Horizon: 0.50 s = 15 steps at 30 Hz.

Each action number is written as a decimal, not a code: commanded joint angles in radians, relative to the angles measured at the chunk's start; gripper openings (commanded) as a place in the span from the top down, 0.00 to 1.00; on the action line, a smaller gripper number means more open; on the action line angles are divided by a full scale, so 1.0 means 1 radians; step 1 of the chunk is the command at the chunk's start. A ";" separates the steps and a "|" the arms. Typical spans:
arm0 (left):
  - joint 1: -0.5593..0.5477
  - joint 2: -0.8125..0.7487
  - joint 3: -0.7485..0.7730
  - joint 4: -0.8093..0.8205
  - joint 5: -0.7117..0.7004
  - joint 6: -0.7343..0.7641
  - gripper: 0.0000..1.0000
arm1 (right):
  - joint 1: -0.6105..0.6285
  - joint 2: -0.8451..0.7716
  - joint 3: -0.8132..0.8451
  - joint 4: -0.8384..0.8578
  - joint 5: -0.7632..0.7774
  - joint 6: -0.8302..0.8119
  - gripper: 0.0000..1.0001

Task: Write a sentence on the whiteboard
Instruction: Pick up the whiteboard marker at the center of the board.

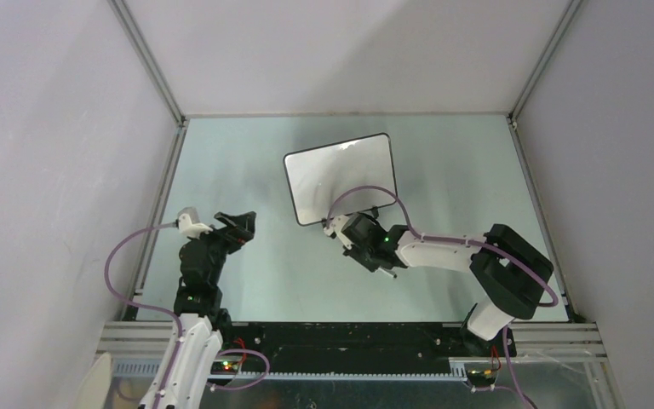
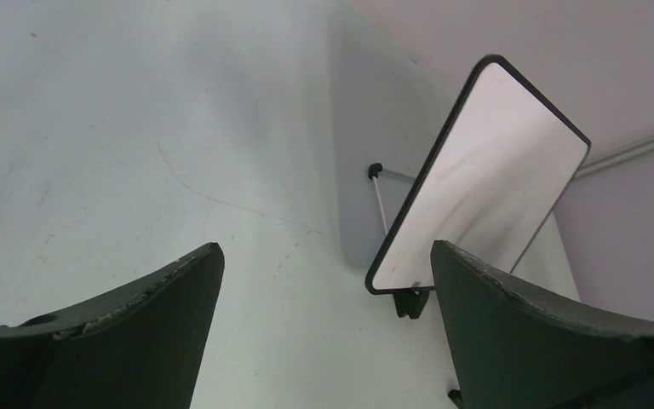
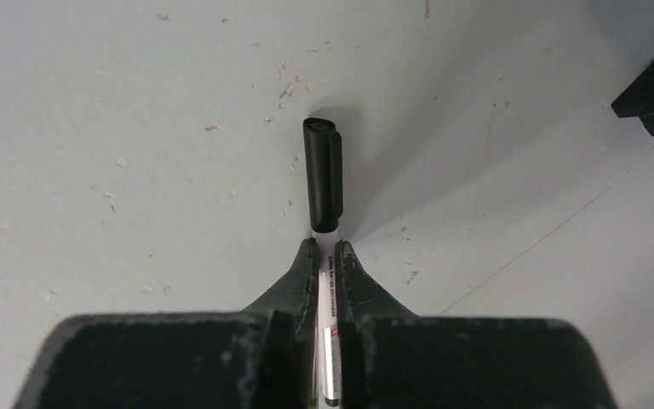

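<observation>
White whiteboard point(image 2: 485, 179) with black frame; marker point(image 3: 323, 183) white, black cap; pale grey-green table point(image 1: 460, 187)

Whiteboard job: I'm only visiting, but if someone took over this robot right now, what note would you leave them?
Left gripper: open, empty, above the pale table.
Right gripper: shut on the white-barrelled marker pen, its black cap on, low over the table.
Small white, black-framed whiteboard: standing on its feet mid-table, just beyond the right gripper, blank.
Done: pen gripped.
Left: uncap the pen, write the sentence.
</observation>
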 commanded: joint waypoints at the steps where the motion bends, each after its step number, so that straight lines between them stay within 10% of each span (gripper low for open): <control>1: -0.005 0.009 0.023 0.080 0.078 -0.037 0.02 | -0.026 -0.044 0.027 0.018 -0.065 0.007 1.00; 15: -0.231 0.063 0.073 0.240 0.287 -0.362 0.04 | -0.129 -0.267 0.016 0.215 -0.490 0.303 1.00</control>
